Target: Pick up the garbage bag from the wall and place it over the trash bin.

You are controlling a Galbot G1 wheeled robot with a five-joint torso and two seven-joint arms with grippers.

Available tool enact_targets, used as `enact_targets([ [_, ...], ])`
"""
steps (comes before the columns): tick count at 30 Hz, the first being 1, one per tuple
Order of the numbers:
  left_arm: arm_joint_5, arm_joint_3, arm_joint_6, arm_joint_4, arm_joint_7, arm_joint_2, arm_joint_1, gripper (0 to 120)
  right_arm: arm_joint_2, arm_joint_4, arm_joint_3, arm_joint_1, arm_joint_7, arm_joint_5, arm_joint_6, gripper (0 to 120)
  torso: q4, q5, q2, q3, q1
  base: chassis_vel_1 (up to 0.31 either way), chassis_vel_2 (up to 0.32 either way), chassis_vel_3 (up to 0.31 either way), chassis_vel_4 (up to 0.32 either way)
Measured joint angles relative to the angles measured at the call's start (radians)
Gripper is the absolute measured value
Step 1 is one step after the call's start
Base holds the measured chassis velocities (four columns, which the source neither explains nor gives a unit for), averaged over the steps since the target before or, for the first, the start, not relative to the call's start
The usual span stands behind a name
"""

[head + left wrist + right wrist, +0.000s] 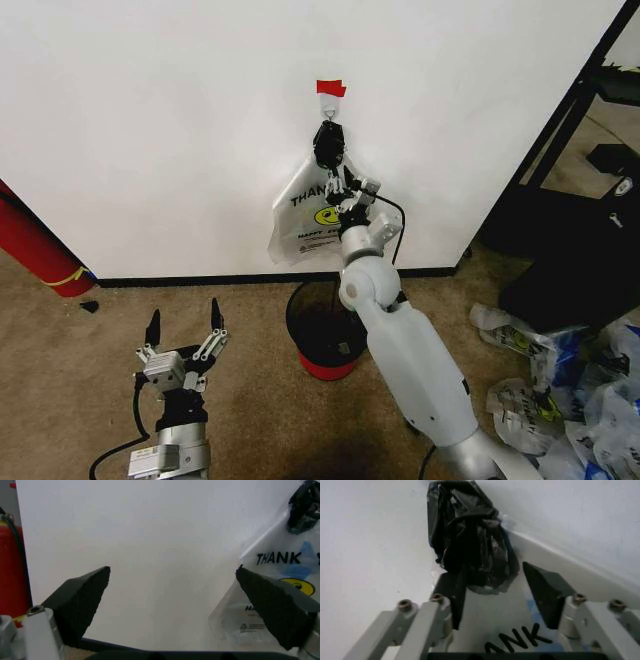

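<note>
Right gripper (352, 192): jaws apart, raised against the garbage bag (305, 218) just below its dark bunched top. In the right wrist view we see the two dark fingers (546, 590) standing either side of that black bunched knot (470, 547); we cannot tell whether they touch the plastic, and they are not closed on it.

Left gripper (184, 330): jaws wide apart, holding nothing, touching nothing. We see it low at the robot's left, over the carpet (80, 370), pointing toward the wall (150, 120).

Garbage bag: hanging on the wall from a small hook under a strip of red tape (331, 88), directly above the trash bin (325, 330). The bin stands on the carpet close to the black baseboard (180, 281).

By view: we read the yellow smiley and part of "THANK" in the head view. The left wrist view gives the bag's print (278, 558) beyond one pad (272, 603), and a red cylinder (12, 566) beside the wall's edge. The right wrist view gives the letters "ANK" (520, 639) between the finger bases.

Right arm: stretched forward and upward from the robot's right, wrist bent toward the wall, passing over the bin.

Other bags (560, 380): lying crumpled on the carpet at the robot's right.
</note>
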Motion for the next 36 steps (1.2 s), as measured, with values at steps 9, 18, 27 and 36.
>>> enact_targets([
  [9,-0.004,-0.005,-0.005,0.001,0.001,-0.003,-0.005,99,0.013,-0.056,-0.001,0.039,-0.004,0.013,0.013,41,-0.0001,0.0000,0.000,0.000,0.000,0.000,0.000,0.000,0.000],
  [18,-0.020,0.000,-0.022,-0.004,0.006,-0.008,0.004,98,0.024,-0.096,-0.010,0.070,-0.002,0.016,0.022,8,-0.0001,0.0000,0.000,0.000,0.000,0.000,0.000,0.000,0.000],
  [27,-0.016,0.003,-0.042,-0.016,0.024,-0.021,0.009,98,0.001,-0.062,-0.020,0.060,0.007,0.027,0.022,0,0.0000,0.0001,0.000,0.000,0.000,0.000,0.000,0.000,0.000],
  [36,-0.008,0.003,-0.039,-0.016,0.020,-0.018,0.011,98,-0.071,0.097,-0.007,-0.100,-0.006,0.013,0.031,0,-0.0001,0.0002,0.000,0.000,0.000,0.000,0.000,0.000,0.000],
])
